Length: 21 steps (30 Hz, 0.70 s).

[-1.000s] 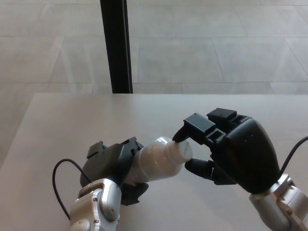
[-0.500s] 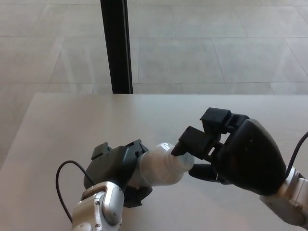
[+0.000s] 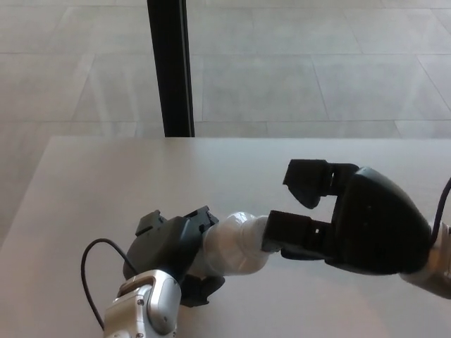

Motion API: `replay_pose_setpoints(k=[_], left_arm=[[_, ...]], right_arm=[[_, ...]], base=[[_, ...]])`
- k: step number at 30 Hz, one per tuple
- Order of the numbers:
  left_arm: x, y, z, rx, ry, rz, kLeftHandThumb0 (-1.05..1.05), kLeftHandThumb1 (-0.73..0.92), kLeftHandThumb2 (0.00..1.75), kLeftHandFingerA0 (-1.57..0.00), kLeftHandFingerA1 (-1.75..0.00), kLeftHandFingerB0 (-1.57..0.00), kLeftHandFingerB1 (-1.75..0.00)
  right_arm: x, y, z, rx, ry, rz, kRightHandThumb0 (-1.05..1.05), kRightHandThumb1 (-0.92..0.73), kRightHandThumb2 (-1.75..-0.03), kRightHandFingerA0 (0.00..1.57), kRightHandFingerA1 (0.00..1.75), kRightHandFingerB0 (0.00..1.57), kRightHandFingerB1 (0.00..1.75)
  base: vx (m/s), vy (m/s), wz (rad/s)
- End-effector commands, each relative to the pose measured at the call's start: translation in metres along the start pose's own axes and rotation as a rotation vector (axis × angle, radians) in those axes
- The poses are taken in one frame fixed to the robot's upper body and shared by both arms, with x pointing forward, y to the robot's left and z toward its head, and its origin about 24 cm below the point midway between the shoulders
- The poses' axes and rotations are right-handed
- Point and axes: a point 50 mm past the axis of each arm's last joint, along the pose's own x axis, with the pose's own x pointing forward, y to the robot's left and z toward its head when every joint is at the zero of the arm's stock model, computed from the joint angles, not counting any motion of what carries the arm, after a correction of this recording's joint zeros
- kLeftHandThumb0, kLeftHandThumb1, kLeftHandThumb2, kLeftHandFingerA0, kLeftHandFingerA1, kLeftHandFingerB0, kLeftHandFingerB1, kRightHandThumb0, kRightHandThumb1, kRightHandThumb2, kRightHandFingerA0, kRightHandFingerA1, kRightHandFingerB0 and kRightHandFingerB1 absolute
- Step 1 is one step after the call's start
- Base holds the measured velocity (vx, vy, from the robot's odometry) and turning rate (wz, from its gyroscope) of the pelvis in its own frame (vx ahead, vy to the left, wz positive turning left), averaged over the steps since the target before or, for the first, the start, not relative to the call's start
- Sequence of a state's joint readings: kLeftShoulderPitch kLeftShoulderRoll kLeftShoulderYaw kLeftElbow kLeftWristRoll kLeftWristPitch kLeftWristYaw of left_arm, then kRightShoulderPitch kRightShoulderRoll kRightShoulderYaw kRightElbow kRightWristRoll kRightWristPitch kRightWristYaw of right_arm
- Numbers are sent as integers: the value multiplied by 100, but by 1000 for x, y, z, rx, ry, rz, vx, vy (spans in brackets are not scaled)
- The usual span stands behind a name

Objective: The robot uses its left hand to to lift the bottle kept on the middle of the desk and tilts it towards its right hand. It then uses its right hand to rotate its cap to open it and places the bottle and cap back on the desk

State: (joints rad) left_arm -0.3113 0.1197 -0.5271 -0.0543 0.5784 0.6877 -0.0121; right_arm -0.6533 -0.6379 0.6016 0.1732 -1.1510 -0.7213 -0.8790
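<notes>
A white plastic bottle point(image 3: 236, 243) is held off the pale desk point(image 3: 106, 183), lying tilted with its neck pointing to the right. My left hand point(image 3: 173, 250) is shut around its lower body at the lower left. My right hand point(image 3: 352, 222) meets the bottle's neck from the right. Its lower finger and thumb close over the cap end, so the cap itself is hidden behind them. Another finger point(image 3: 310, 181) stands raised above, apart from the bottle.
A black vertical post point(image 3: 169, 67) rises behind the desk's far edge, with tiled floor beyond. A black cable point(image 3: 95, 257) loops by my left wrist. The desk's left edge runs diagonally at the left.
My right hand has rolled at the bottle's neck, its lower finger now covering the cap and its upper finger lifted away. The bottle sank slightly and its neck points more level.
</notes>
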Motion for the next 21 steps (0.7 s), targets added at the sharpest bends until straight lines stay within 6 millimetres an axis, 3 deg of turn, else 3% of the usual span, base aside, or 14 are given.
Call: replay_pose_setpoints(k=[1, 2, 4, 5, 8, 9, 11, 12, 13, 16, 17, 18, 19, 21], left_arm=[[-7, -32, -35, 4, 151, -152, -14, 79, 87, -67, -148, -69, -96], [-7, -32, -35, 10, 154, -158, -14, 79, 89, -61, -105, -62, -80], [-6, -33, -36, 41, 152, -170, -17, 80, 86, -59, -90, -59, -74], [-6, -34, -35, 28, 158, -163, -13, 83, 91, -70, -160, -68, -106], [-6, -35, -34, 25, 161, -164, -13, 82, 96, -81, -168, -69, -111], [-7, -35, -34, 19, 158, -165, -11, 77, 98, -73, -165, -69, -110], [-6, -34, -34, 26, 170, -161, -8, 71, 105, -72, -167, -70, -113], [-6, -35, -34, 30, 167, -160, -9, 72, 107, -76, -167, -69, -116], [-6, -35, -34, 27, 167, -158, -4, 63, 120, -94, -107, -70, -85], [-6, -34, -34, 22, 178, -153, -3, 64, 121, -97, -110, -81, -94], [-6, -35, -34, 19, 178, -153, -7, 68, 111, -69, -175, -73, -114], [-6, -35, -35, 34, 163, -152, -3, 63, 121, -98, -111, -80, -92], [-6, -34, -36, 54, 183, -167, -10, 76, 101, -74, -169, -70, -104], [-6, -34, -36, 54, 171, -165, -11, 79, 99, -71, -161, -70, -104]], right_arm=[[4, -21, -9, -49, -269, -13, -36, -72, -66, 82, 166, 76, 109], [4, -22, -10, -51, -273, -10, -36, -71, -64, 81, 167, 72, 107], [4, -25, -13, -52, -281, -16, -37, -69, -64, 82, 168, 73, 107], [4, -29, -16, -95, -296, -19, -38, -66, -66, 89, 169, 73, 111], [2, -30, -18, -100, -297, -11, -35, -65, -68, 90, 169, 73, 112], [1, -30, -19, -99, -293, -12, -40, -49, -97, 119, 134, 77, 100], [0, -30, -20, -80, -270, -9, -33, -62, -75, 90, 164, 76, 116], [-1, -31, -20, -76, -263, -8, -32, -62, -77, 91, 166, 76, 119], [-2, -31, -21, -72, -254, -11, -32, -63, -77, 92, 166, 77, 118], [-4, -32, -22, -73, -231, -27, -32, -61, -80, 93, 166, 75, 121], [-6, -32, -22, -61, -212, -37, -35, -49, -101, 116, 129, 84, 103], [-8, -32, -23, -62, -192, -41, -29, -55, -92, 96, 165, 80, 126], [-13, -33, -25, -83, -159, -16, -27, -58, -88, 91, 167, 72, 134], [-16, -34, -25, -81, -143, -11, -30, -58, -93, 95, 168, 72, 136]], base=[[0, 0, 0], [0, 0, 0], [0, 0, 0], [0, 0, 0], [0, 0, 0], [0, 0, 0], [0, 0, 0], [0, 0, 0], [0, 0, 0], [0, 0, 0], [0, 0, 0], [0, 0, 0], [0, 0, 0], [0, 0, 0]])
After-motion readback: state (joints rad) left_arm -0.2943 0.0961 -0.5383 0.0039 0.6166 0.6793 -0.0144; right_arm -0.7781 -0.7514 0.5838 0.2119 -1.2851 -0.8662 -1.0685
